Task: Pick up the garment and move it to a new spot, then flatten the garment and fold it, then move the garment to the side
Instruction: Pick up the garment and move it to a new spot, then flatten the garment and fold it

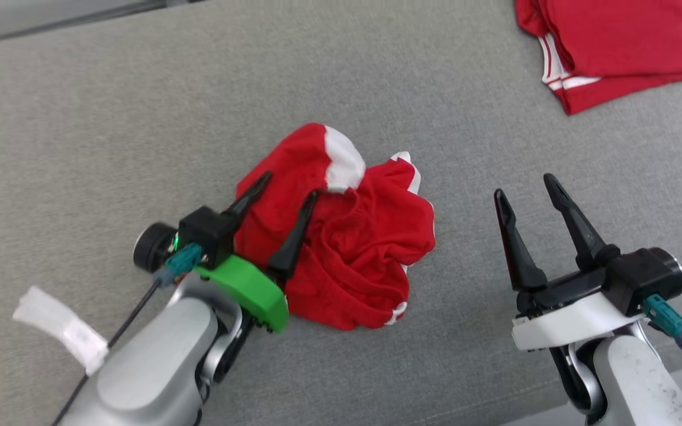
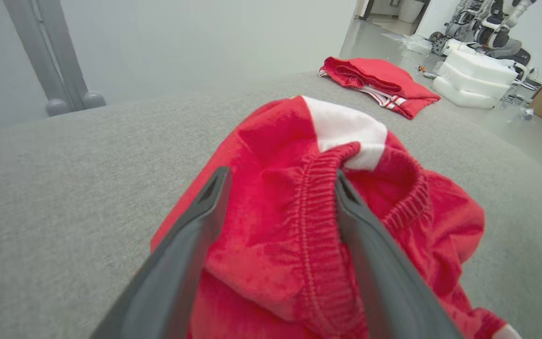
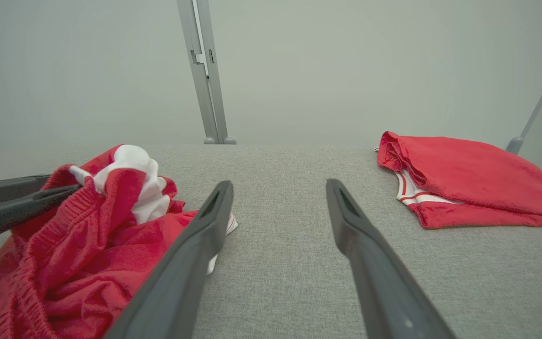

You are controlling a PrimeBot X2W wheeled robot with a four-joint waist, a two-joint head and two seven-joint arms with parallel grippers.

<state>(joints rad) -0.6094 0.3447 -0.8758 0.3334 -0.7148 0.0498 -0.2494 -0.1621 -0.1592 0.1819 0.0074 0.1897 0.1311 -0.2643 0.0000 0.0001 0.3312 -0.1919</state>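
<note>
Head view gives you the crumpled red garment with white trim, lying in a heap near the middle of the grey fabric surface. Your left gripper is at the garment's left edge, its two dark fingers spread apart and reaching over the red cloth. From the left wrist view you can see a bunched fold with the elastic waistband sitting between those fingers; the right-hand finger lies against the waistband, while the fingers are not pressed together on the cloth. A white panel of the garment stands up just beyond the fingertips.

Your right gripper is off to the garment's right, apart from it, fingers parted with nothing between them. In the right wrist view it sits low over bare grey surface, with the heap to its left.

A second red garment, folded and with white stripes at its edge, lies at the far right of the surface, well apart from the heap.
</note>
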